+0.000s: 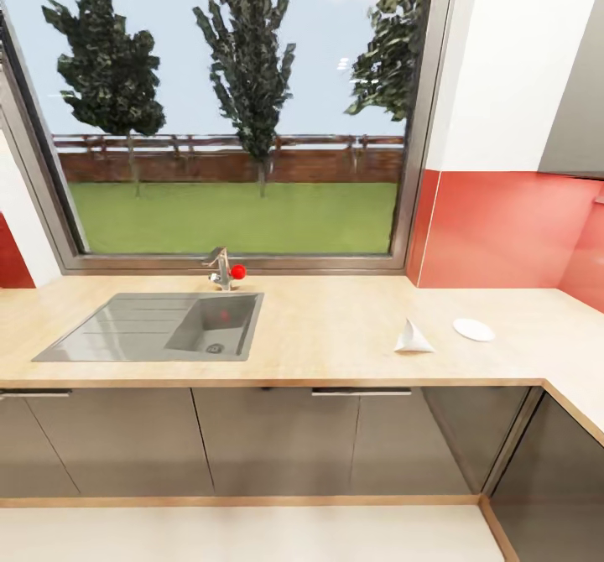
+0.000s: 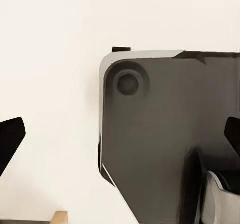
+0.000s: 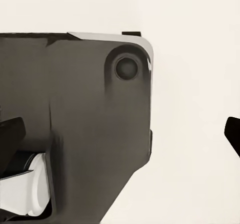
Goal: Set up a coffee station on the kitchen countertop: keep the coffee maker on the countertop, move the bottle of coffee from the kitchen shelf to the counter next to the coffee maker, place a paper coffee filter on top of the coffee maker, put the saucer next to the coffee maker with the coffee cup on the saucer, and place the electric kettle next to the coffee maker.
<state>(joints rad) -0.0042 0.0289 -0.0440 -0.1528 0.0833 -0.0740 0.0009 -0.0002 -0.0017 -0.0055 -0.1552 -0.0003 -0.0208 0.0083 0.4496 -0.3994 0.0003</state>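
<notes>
The left end effector (image 2: 120,139) shows in its wrist view as two dark fingertips at opposite edges of the frame, spread wide with nothing between them. It looks down over the robot's own dark base (image 2: 170,134) and a pale floor (image 2: 50,58). The right end effector (image 3: 122,134) is the same: fingertips set wide apart, empty, above the same dark base and pale floor.

Further out, the head view faces a light wooden bench (image 1: 335,335) under a large window (image 1: 235,109) with trees and grass beyond. A grey sink (image 1: 151,327) is sunk into the bench on the left, with a tap (image 1: 220,267) bearing a red knob behind it. Grey cupboard doors (image 1: 268,444) run below.

To the right of the sink, near the front edge, a white paper coffee filter (image 1: 413,338) rests as a small cone, its point upward. Just beside it, further right and slightly back, lies a flat white saucer (image 1: 474,329); the two do not touch.

The filter is likely very light, thin and easily crushed, so a gentle pinch on one folded wall near the rim should suit. The saucer is probably stiff, smooth, slippery and breakable; its shallow rim is the place to grip, edge-on
</notes>
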